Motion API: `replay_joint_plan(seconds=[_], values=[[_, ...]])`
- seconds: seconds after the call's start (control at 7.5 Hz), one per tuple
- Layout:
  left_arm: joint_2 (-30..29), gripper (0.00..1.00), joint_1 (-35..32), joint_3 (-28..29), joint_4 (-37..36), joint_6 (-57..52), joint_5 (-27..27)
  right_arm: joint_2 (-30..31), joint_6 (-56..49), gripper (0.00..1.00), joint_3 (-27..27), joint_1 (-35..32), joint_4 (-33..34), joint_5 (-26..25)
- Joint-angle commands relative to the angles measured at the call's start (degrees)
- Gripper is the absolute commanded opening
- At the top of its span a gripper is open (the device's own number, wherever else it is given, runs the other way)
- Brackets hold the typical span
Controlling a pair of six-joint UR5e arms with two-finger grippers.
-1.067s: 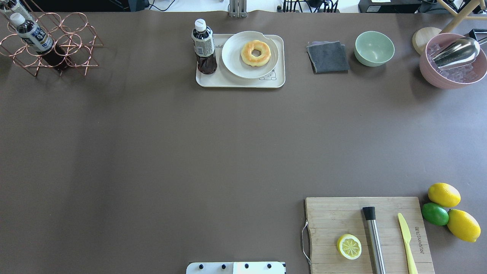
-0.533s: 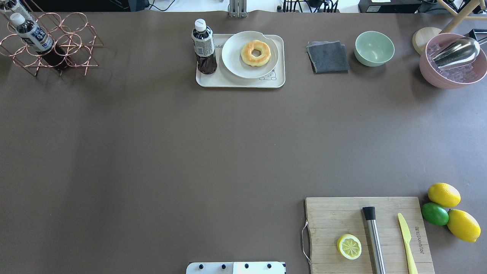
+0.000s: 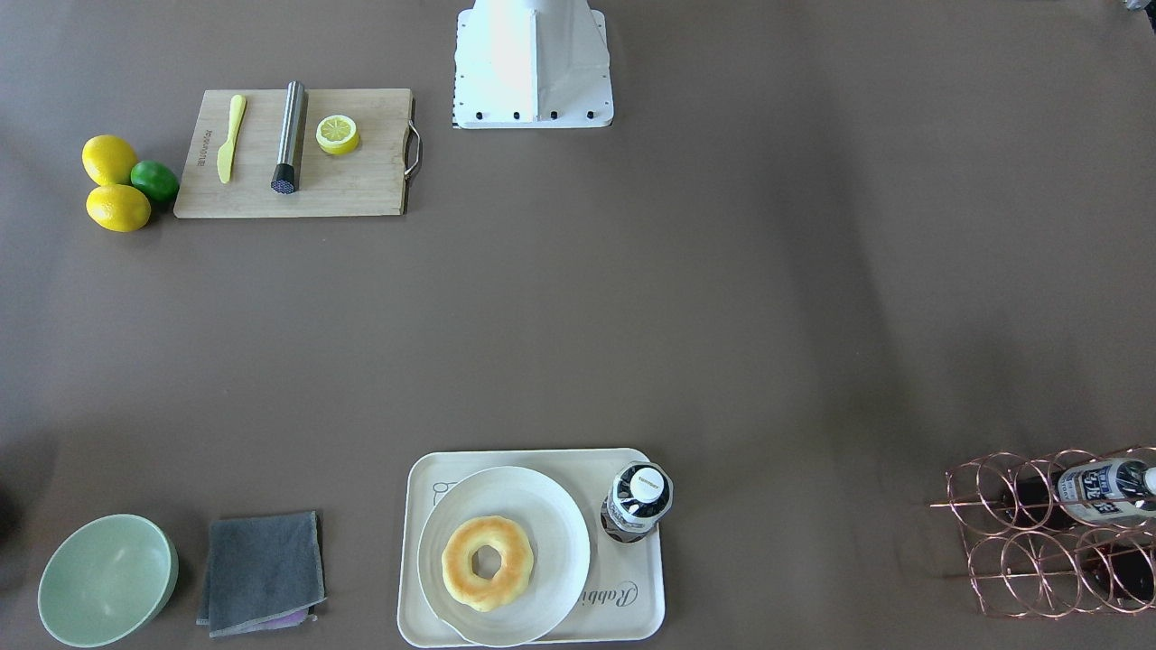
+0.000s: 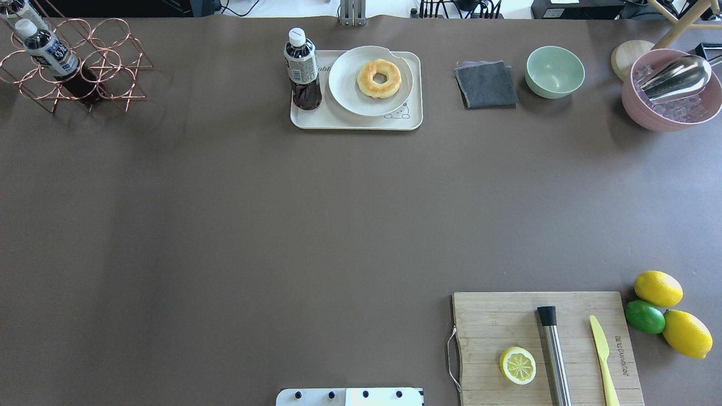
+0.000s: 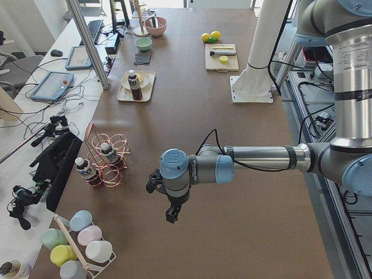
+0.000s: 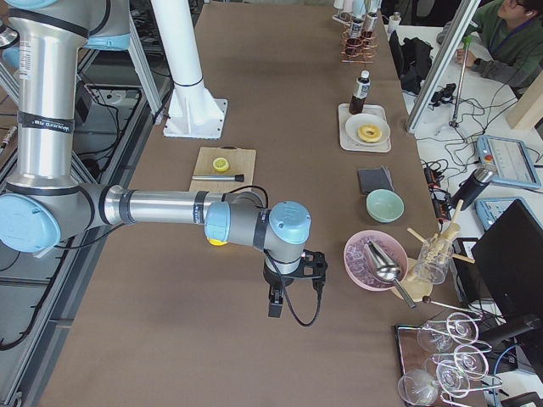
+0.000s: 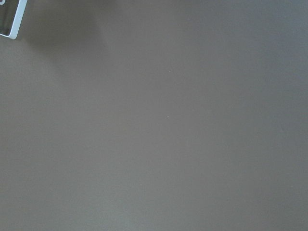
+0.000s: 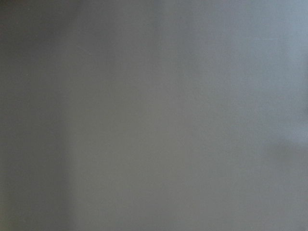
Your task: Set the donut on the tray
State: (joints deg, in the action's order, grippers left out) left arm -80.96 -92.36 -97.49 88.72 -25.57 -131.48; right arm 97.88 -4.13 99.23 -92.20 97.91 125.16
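Observation:
The donut lies on a round white plate that sits on the cream tray at the far middle of the table. It also shows in the front view on the tray. My left gripper shows only in the exterior left view, over bare table far from the tray. My right gripper shows only in the exterior right view, near the pink bowl. I cannot tell whether either is open or shut. Both wrist views show only bare table.
A dark drink bottle stands on the tray's left end. A grey cloth, green bowl and pink ice bowl stand to its right. A copper rack is far left. A cutting board with a lemon half is near right.

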Motion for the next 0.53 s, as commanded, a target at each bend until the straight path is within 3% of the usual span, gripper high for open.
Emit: replay_joint_plan(seconds=[0.0, 0.4], values=[[-0.1, 1.00, -0.9, 0.0, 0.1, 0.0, 0.0, 0.0, 0.0, 1.00, 0.0, 0.0, 0.0, 0.0], [-0.2, 1.00, -1.0, 0.4, 0.1, 0.1, 0.1, 0.0, -0.1, 1.00, 0.0, 0.0, 0.0, 0.0]])
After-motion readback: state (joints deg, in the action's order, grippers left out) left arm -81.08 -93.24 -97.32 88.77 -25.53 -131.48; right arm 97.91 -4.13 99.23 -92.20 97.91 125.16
